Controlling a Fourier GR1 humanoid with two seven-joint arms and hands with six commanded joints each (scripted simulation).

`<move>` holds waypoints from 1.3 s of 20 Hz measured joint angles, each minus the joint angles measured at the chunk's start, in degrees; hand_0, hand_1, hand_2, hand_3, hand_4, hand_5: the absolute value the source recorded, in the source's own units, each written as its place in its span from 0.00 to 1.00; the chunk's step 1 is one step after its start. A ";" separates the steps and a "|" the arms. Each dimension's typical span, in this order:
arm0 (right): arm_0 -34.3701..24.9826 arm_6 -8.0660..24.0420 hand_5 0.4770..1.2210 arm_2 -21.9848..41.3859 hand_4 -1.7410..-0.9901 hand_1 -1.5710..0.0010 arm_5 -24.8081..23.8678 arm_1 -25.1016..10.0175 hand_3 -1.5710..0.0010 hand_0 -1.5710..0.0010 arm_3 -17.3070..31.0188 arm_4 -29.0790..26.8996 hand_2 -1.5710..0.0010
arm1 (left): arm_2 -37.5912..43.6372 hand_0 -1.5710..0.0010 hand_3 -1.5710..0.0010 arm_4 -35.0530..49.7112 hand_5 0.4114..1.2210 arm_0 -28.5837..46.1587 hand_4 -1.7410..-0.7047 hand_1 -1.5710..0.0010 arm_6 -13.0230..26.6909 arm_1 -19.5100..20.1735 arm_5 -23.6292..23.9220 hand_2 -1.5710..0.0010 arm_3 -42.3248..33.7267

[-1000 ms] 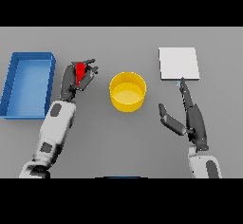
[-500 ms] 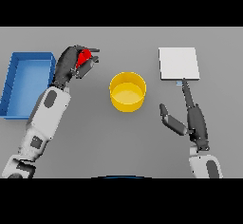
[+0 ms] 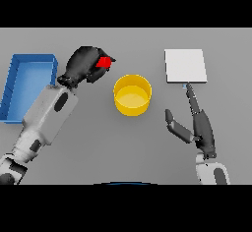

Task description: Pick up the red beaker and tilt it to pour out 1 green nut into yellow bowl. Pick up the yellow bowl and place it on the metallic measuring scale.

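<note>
Left hand (image 3: 83,65) now lifted, fingers curled round red beaker (image 3: 103,61) | I'm carrying it right toward yellow bowl (image 3: 132,94) | pour pending | right hand (image 3: 197,125) spread, idle near scale (image 3: 185,65)

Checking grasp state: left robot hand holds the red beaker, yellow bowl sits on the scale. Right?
Not quite. The head view shows the yellow bowl on the table, left of the metallic measuring scale, not on it. The left robot hand does hold the red beaker.

bowl (image 3: 132,95) at table centre, tray (image 3: 25,84) far left, beaker (image 3: 103,62) between them, scale (image 3: 184,66) at right rear
</note>
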 measured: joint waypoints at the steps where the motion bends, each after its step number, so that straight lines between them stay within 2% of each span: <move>1: 0.06 -0.34 0.29 0.17 0.91 1.00 -0.31 -0.01 1.00 1.00 -0.39 0.50 1.00 | -2.49 0.00 0.00 -2.24 0.95 -1.42 0.00 0.00 -0.11 0.76 -1.82 0.00 0.15; 4: 0.01 -0.10 0.28 0.61 0.90 1.00 -0.68 0.33 1.00 1.00 -0.83 1.21 1.00 | -8.27 0.00 0.00 -7.93 0.97 -5.74 0.00 0.00 0.76 2.39 -6.29 0.00 1.90; 8: -0.26 -0.13 0.27 0.02 0.90 1.00 -0.35 0.32 1.00 1.00 0.18 0.22 1.00 | -15.78 0.00 0.00 -14.61 0.99 -11.77 0.15 0.00 -0.15 3.12 -13.28 0.00 5.56; 9: -0.22 -0.66 0.27 -0.28 0.91 1.00 -0.09 -0.08 1.00 1.00 0.02 -0.19 1.00 | -17.40 0.00 0.00 -16.85 0.99 -13.56 0.12 0.00 0.20 2.82 -14.12 0.00 7.03; 11: -0.07 0.23 0.26 -0.06 0.91 1.00 0.25 0.53 1.00 1.00 0.17 -0.70 1.00 | -19.88 0.00 0.00 -19.57 0.99 -15.81 0.08 0.00 -0.02 2.51 -16.56 0.00 8.31; 13: -0.05 0.32 0.28 -0.07 0.90 1.00 0.67 0.11 1.00 1.00 0.45 -0.69 1.00 | -22.48 0.00 0.00 -22.00 1.00 -18.19 0.05 0.00 -1.31 2.19 -18.90 0.00 9.08; 18: -0.85 0.10 0.30 0.55 0.90 1.00 0.27 0.67 1.00 1.00 1.13 0.21 1.00 | -28.31 0.00 0.00 -28.74 1.00 -22.74 0.02 0.00 -2.05 1.99 -20.72 0.00 13.22; 19: -0.45 -0.89 0.30 0.60 0.91 1.00 0.58 0.83 1.00 1.00 1.40 -0.28 1.00 | -29.36 0.00 0.00 -29.93 1.00 -23.14 0.01 0.00 -2.16 1.52 -20.29 0.00 14.00; 21: -0.33 0.06 0.29 0.62 0.91 1.00 0.27 0.81 1.00 1.00 0.87 0.11 1.00 | -30.62 0.00 0.00 -31.61 1.00 -24.06 0.01 0.00 -1.91 0.31 -19.71 0.00 15.73; 26: -0.27 -0.71 0.29 0.07 0.91 1.00 0.61 0.75 1.00 1.00 0.25 -1.16 1.00 | -34.09 0.00 0.00 -35.78 1.00 -24.10 0.00 0.00 -1.08 -0.91 -18.13 0.00 15.29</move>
